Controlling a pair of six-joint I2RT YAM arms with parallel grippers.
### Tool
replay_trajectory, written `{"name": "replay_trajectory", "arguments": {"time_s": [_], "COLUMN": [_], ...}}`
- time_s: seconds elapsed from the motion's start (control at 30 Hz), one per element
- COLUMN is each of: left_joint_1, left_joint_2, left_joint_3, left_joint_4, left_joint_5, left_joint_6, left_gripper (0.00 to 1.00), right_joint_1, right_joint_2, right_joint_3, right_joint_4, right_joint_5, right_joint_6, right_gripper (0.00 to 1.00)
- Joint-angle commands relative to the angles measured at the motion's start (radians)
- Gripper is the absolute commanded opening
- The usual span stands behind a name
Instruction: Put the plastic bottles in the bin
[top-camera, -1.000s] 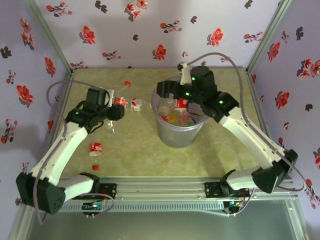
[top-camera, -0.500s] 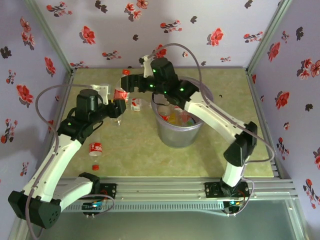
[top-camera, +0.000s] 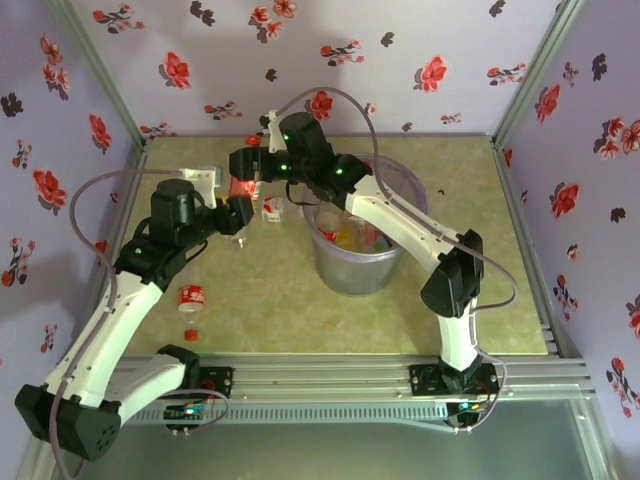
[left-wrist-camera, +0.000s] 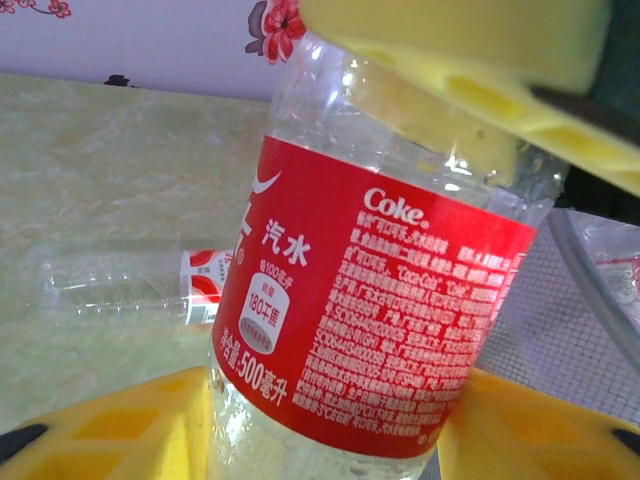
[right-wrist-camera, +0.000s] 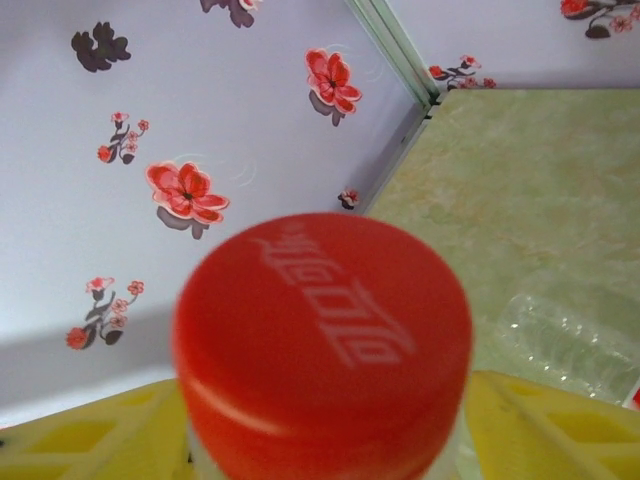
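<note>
Over the last second my right arm has swung off the bin (top-camera: 400, 262) and reached across to just left of it. The right gripper (top-camera: 246, 166) now sits at the top of the Coke bottle (top-camera: 240, 187), which the left gripper (top-camera: 232, 211) holds up off the bench (top-camera: 280, 300), left of the bin. On the left wrist camera the left gripper (left-wrist-camera: 330, 430) is clamped on the lower body of the Coke bottle (left-wrist-camera: 370, 300), with a yellow finger of the other arm across its shoulder. On the right wrist camera the red cap (right-wrist-camera: 322, 335) stands between the fingers of the right gripper (right-wrist-camera: 320, 430), but I cannot tell whether they have closed on it or are only flanking it. I read this as a handover near the neck, so the right arm can carry the bottle to the bin. Several bottles already lie inside the bin. A labelled bottle (top-camera: 191, 296) near left and a second bottle (top-camera: 272, 208) by the bin's far left side wait on the bench, so the job is roughly midway.
</note>
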Motion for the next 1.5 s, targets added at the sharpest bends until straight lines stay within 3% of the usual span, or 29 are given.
{"name": "replay_trajectory", "arguments": {"time_s": [0.0,0.1,0.27,0.57,0.93,1.17,1.23,1.33,1.47], "left_joint_1": [-0.007,-0.006,-0.007,-0.008,0.011,0.062,0.064,0.054,-0.048], "left_joint_2": [-0.012,-0.008,-0.010,-0.037,-0.091,-0.059,-0.042,0.003,0.099], "left_joint_3": [-0.007,-0.011,-0.024,-0.027,-0.002,-0.034,-0.034,-0.031,0.079], "left_joint_4": [0.062,0.068,0.087,0.085,-0.085,-0.108,-0.060,0.116,0.152], "left_joint_5": [-0.005,-0.009,-0.017,-0.018,-0.156,-0.163,-0.102,0.120,0.155], "left_joint_6": [-0.006,-0.008,-0.012,-0.006,-0.037,-0.105,-0.152,-0.269,-0.265], "left_gripper": [0.54,0.54,0.58,0.99,1.00,1.00,1.00,0.99,0.95], "right_joint_1": [0.007,0.006,0.007,-0.033,-0.201,-0.255,-0.262,-0.266,-0.266], "right_joint_2": [0.013,0.007,-0.007,-0.037,-0.206,-0.362,-0.396,-0.444,-0.517], "right_joint_3": [0.032,0.033,0.036,0.069,0.019,-0.031,-0.015,-0.002,-0.050], "right_joint_4": [-0.028,-0.029,-0.027,-0.016,0.003,-0.084,-0.167,-0.298,-0.397], "right_joint_5": [-0.019,-0.015,-0.004,0.040,0.121,0.128,0.131,0.142,0.161], "right_joint_6": [0.016,0.020,0.011,-0.012,-0.012,-0.099,-0.145,-0.212,-0.249], "right_gripper": [0.61,0.49,0.42,0.33,0.29,0.29,0.29,0.28,0.28]}}
